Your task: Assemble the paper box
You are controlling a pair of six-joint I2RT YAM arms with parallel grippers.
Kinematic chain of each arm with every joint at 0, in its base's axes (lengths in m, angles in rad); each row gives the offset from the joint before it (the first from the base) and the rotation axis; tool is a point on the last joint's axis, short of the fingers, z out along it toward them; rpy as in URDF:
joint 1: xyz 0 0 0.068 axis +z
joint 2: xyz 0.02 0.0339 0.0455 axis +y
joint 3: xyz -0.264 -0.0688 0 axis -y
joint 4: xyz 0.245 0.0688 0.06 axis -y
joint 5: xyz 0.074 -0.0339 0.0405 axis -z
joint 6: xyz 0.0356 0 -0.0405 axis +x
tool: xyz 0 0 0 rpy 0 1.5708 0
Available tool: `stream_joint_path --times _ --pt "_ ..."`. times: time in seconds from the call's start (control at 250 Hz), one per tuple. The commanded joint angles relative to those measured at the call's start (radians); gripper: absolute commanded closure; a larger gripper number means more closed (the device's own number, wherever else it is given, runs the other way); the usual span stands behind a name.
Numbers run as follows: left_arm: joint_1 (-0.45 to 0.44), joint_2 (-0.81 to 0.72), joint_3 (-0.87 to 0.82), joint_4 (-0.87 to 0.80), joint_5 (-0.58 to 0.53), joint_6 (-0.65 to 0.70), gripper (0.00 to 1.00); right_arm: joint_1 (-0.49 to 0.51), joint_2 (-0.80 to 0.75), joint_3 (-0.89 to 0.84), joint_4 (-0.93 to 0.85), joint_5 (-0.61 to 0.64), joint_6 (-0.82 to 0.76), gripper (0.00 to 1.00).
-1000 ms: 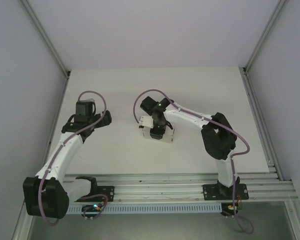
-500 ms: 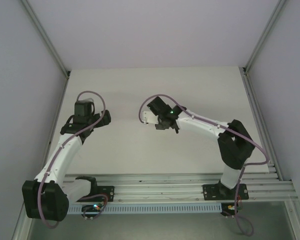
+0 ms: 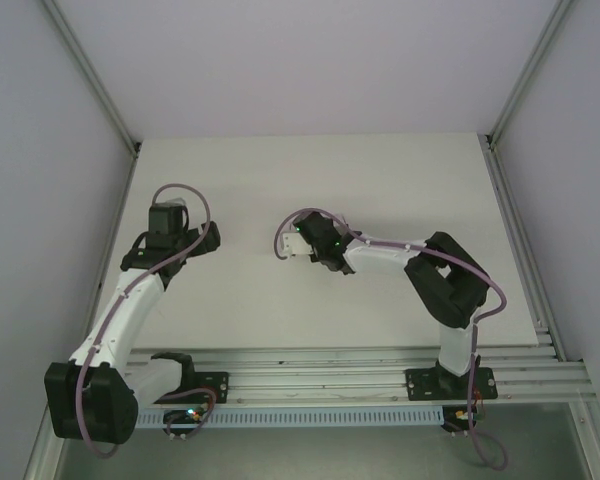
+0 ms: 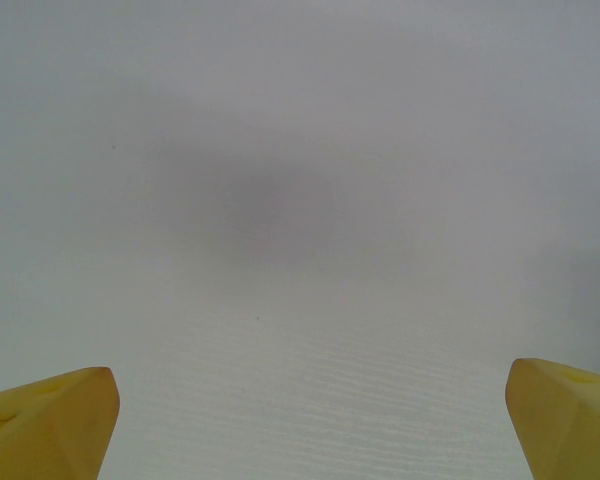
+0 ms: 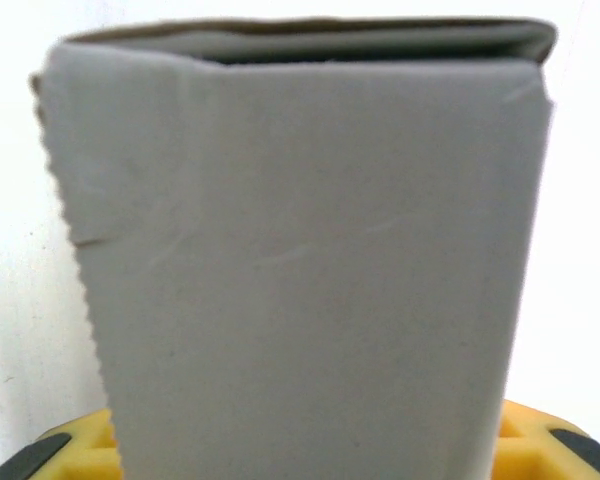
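Note:
The paper box (image 3: 292, 244) is a small pale-grey card box near the table's middle. In the right wrist view the paper box (image 5: 300, 250) stands right in front of the camera with a torn, jagged left edge and its far end folded. My right gripper (image 3: 316, 248) reaches in from the right and is shut on it. Its yellow fingers (image 5: 75, 450) press against the box's two sides, and my right gripper (image 5: 310, 455) has the card between them. My left gripper (image 3: 206, 238) hangs to the left, apart from the box. In its own view my left gripper (image 4: 310, 420) is open over bare table, yellow fingertips (image 4: 65, 410) wide apart.
The white table (image 3: 400, 180) is walled by grey panels left, right and behind. An aluminium rail (image 3: 330, 375) carrying both arm bases runs along the near edge. A metal strip (image 3: 515, 240) lines the table's right side.
My right gripper has carried the box towards the table's far side from where it lay a second ago, and the right elbow has swung back in. The left arm has stayed put.

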Motion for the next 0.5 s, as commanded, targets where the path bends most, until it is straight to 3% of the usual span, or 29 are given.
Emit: stream_joint_path --times 0.0,0.048,0.236,0.435,0.495 --pt "0.01 -0.009 -0.012 0.009 -0.005 0.0 0.0 0.027 0.001 0.021 -0.099 0.027 0.098 0.47" --pt "0.01 -0.008 -0.01 0.01 -0.001 0.001 0.0 0.037 -0.007 0.017 -0.127 0.025 0.115 0.39" --pt "0.008 -0.012 0.002 0.003 -0.003 0.004 0.0 0.062 -0.064 0.027 -0.282 -0.008 0.192 0.24" --pt "0.01 -0.02 0.004 0.026 0.004 0.018 0.0 0.098 -0.207 0.043 -0.422 -0.17 0.315 0.0" --pt "0.009 -0.024 -0.004 0.049 0.001 0.036 0.0 0.094 -0.271 0.016 -0.408 -0.215 0.352 0.0"
